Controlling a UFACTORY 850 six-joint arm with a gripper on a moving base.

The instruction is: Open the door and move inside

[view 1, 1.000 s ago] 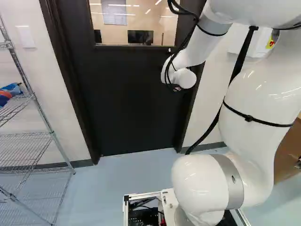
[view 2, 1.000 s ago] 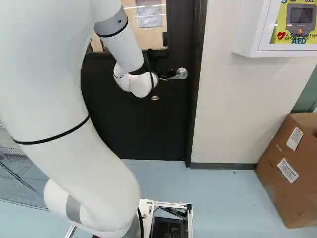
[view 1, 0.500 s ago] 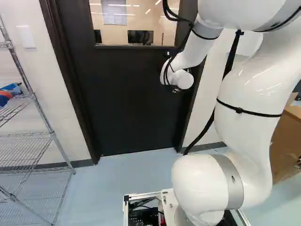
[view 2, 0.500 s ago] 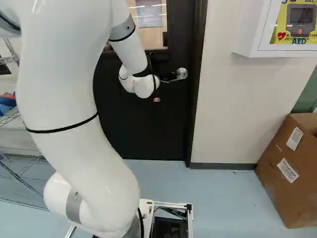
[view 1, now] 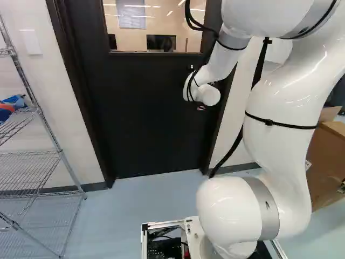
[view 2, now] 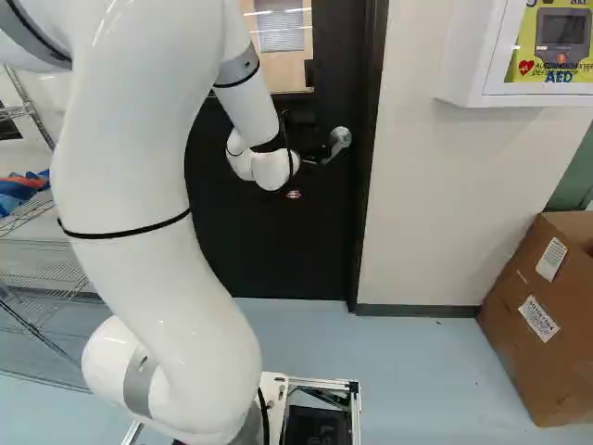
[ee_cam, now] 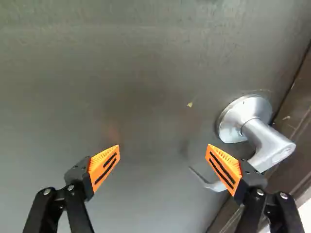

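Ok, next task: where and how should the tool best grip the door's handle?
Probably mid-lever, coming from in front of the door, the tool closing across it: the neck juts out from the door, and the lever runs sideways from there, slanting down to a curved free end.

One black door (view 1: pixel 135 118), shut, with window (view 1: pixel 126 27). One white robot arm (view 1: pixel 280 102), right. One wire shelving unit (view 1: pixel 29 155), left, bearing blue and red articles (view 1: pixel 12 102). One cardboard box (view 1: pixel 326 162), far right.
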